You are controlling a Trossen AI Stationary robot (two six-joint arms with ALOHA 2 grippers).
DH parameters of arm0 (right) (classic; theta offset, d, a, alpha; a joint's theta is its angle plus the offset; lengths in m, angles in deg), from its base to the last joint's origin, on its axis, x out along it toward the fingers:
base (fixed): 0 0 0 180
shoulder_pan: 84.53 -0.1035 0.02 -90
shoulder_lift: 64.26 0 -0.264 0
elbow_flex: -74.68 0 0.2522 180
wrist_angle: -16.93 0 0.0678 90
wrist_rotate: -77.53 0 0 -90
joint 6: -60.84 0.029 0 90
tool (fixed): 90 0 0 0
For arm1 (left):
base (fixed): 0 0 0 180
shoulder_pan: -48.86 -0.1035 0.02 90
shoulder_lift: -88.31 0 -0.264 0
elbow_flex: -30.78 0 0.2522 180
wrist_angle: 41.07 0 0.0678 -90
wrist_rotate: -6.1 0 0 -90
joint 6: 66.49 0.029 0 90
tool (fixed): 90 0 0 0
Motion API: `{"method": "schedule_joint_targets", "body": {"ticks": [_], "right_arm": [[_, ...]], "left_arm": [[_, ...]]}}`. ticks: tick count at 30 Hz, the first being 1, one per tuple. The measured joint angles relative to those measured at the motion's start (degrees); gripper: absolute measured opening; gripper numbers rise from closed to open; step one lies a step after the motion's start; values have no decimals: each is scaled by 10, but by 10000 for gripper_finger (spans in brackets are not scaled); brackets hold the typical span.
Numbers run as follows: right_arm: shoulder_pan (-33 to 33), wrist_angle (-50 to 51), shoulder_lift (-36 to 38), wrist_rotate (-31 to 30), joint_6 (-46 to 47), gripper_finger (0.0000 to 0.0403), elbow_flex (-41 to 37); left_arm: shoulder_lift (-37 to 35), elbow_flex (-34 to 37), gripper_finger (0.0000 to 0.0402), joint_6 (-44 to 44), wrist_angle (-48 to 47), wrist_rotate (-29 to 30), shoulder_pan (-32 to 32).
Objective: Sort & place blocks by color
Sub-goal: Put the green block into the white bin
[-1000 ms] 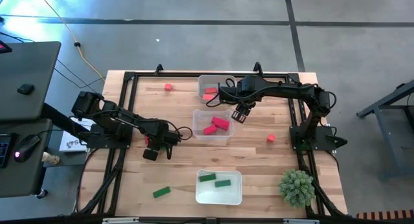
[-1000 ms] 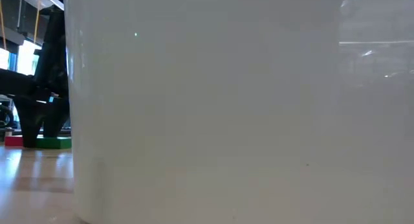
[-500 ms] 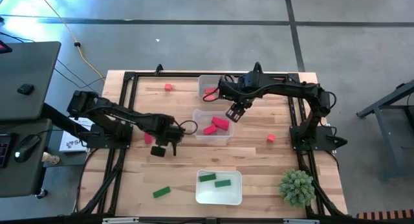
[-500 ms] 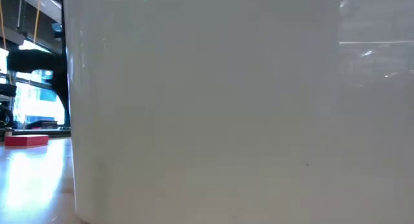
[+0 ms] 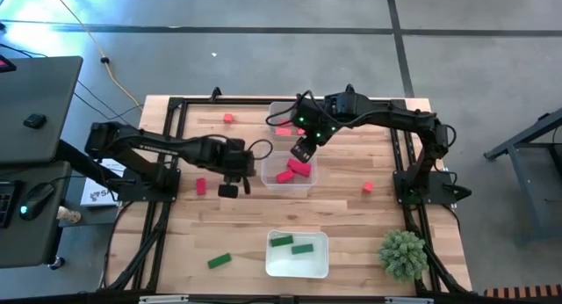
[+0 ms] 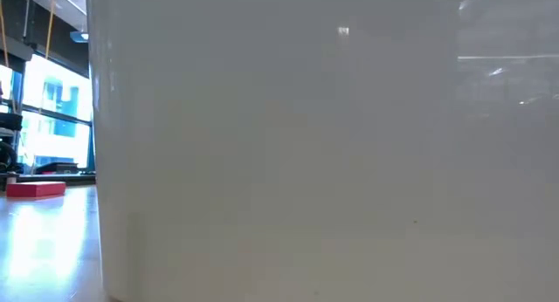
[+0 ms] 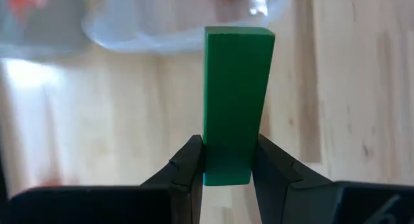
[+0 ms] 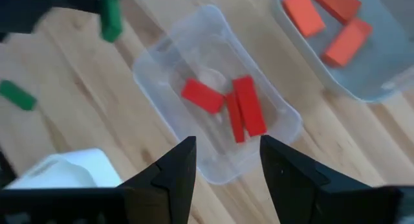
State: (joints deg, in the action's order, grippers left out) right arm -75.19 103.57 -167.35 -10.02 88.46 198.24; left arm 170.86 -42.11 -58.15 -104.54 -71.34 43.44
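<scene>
I have the left gripper (image 7: 226, 160) clamped on a green bar (image 7: 234, 101), pinching its near end so the bar sticks out forward past the fingertips. From above, that gripper (image 5: 230, 183) hangs over the table (image 5: 351, 225) just left of the middle clear tray (image 5: 263, 174), with a small red block (image 5: 200, 187) lying on the wood beside it on its left.

My right gripper (image 5: 300, 151) sits over the top edge of that middle tray, jaws parted and holding nothing. Through its wrist camera I see the gap between its fingers (image 8: 174, 169) framing the tray, which holds three deep red blocks (image 8: 228, 107). The tray beyond it (image 8: 381, 88) holds three orange-red blocks (image 8: 330, 20).

Elsewhere on the table: a red cube (image 5: 228, 118) near the far edge, another red cube (image 5: 368, 187) on the right, a green bar (image 5: 219, 261) lying loose near the front left, and two green bars (image 5: 291, 244) in the white tray (image 5: 274, 267) at the front. A spiky green plant ball (image 5: 402, 253) sits at the front right corner.

The low camera is mostly blocked by a white tray wall (image 6: 306, 162); only a red block (image 6: 35, 189) shows at its left.
</scene>
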Motion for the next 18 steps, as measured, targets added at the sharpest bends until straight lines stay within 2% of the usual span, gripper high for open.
{"method": "schedule_joint_targets", "body": {"ticks": [5,14,18], "right_arm": [[0,-43,0,23,0,160,0],[0,-114,0,21,0,173,0],[0,-133,0,0,18,187,0]], "left_arm": [[-1,-35,73,14,2,23,-14],[-1,-91,77,26,5,54,-30],[-1,-113,77,44,22,80,-30]]}}
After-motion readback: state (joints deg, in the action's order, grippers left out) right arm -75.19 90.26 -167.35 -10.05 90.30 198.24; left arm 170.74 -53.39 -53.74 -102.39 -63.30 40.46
